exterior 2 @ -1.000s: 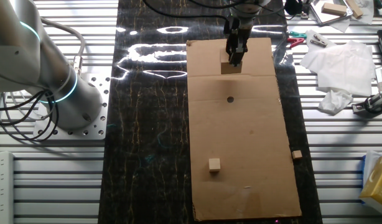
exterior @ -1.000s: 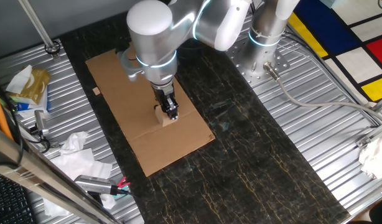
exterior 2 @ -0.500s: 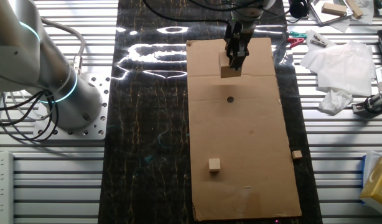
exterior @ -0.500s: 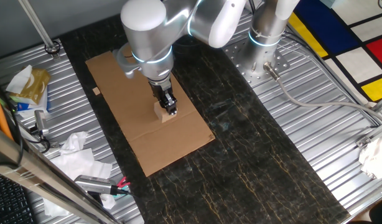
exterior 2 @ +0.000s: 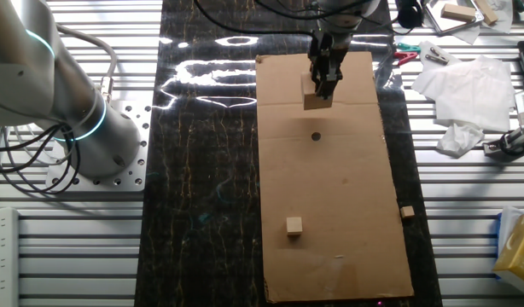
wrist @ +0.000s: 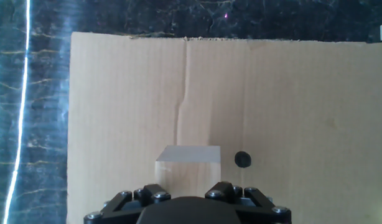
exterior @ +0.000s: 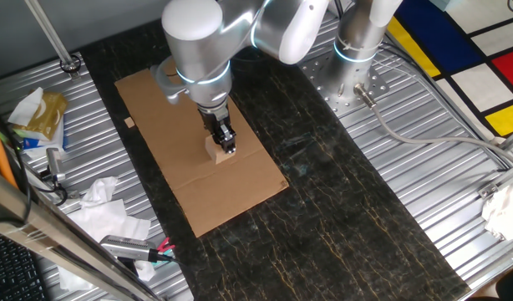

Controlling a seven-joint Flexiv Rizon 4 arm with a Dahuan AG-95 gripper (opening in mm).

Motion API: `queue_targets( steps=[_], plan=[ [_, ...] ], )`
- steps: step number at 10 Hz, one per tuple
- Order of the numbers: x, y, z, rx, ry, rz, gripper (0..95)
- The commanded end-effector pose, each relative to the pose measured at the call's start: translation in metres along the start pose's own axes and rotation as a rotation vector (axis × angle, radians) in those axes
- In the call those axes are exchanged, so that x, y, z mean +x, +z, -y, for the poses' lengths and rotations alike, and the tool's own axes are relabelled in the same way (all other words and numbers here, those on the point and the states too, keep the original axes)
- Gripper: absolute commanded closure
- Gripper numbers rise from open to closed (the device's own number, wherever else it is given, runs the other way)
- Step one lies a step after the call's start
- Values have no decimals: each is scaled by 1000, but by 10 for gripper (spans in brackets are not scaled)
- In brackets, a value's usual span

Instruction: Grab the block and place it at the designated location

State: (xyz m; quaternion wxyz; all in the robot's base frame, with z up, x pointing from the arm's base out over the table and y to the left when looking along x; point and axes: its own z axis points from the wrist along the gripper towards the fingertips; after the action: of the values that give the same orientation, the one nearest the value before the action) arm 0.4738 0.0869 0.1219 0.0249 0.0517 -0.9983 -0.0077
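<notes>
One pale tan wooden cube (exterior 2: 313,96) sits clamped in my two-finger gripper (exterior 2: 323,83), carried clear of the brown cardboard sheet (exterior 2: 330,196) toward the small black dot (exterior 2: 316,136) just ahead

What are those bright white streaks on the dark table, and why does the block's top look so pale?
In the other fixed view, lamp glare streaks the glossy black tabletop. In the hand view, a thin reflection line runs down the left edge, and the block top looks washed out in the hand.
</notes>
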Motion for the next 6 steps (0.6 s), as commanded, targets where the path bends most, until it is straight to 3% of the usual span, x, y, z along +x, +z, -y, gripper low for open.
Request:
queue_targets(
  steps=[1, 6],
  plan=[
    [0, 1, 3, 0, -9, -1, 950],
    [3, 6, 19, 0, -31, -5, 950]
  ],
)
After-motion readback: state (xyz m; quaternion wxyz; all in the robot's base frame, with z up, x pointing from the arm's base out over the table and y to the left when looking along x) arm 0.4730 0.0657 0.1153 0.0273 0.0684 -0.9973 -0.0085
